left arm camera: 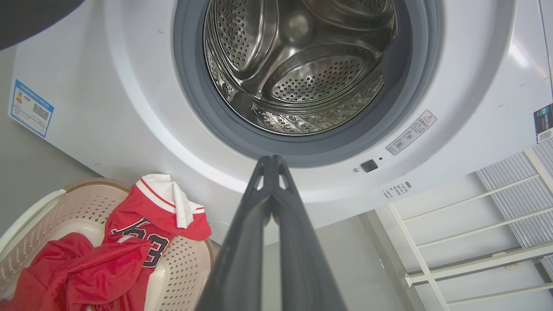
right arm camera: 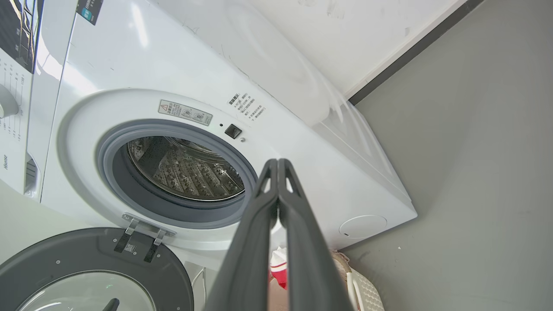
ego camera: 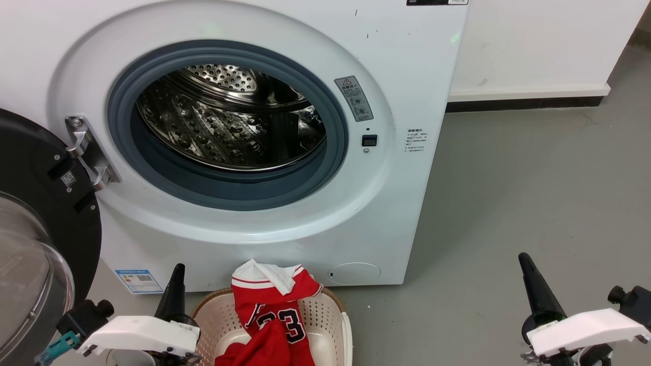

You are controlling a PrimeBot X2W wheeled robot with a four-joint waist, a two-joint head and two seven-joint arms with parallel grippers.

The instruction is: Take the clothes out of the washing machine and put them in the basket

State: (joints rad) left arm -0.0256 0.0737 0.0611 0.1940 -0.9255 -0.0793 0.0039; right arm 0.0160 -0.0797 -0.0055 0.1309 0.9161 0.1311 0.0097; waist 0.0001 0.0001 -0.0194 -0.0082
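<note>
- Head view: the jersey (ego camera: pixel 272 315) lies in the basket (ego camera: pixel 328 310), which stands on the floor (ego camera: pixel 534 178) just in front of the washing machine (ego camera: pixel 407 101). The jersey's white-trimmed collar end is draped up over the rim nearest the machine.
- The drum (ego camera: pixel 229 127) looks bare wherever it shows, so I judge the unloading finished or nearly so.
- The left gripper (ego camera: pixel 176 274) sits just beside the basket's left edge, fingers pressed together with nothing between them. The right gripper (ego camera: pixel 526 264) is well apart over bare floor, likewise clenched and empty.
- The jersey should handle as light, limp and a little slick, sagging and trailing from any pinch. A bunched fold near its middle looks the surer hold, rather than a hem or the draped collar.
- The left wrist view looks deep into the drum, to its back wall and paddles. The head view's angle reaches less far in.
- The right wrist view takes in the control panel (right arm camera: pixel 17 52) and the open door (right arm camera: pixel 65 259) with its hinge, plus a sliver of jersey beside its own fingers.
</note>
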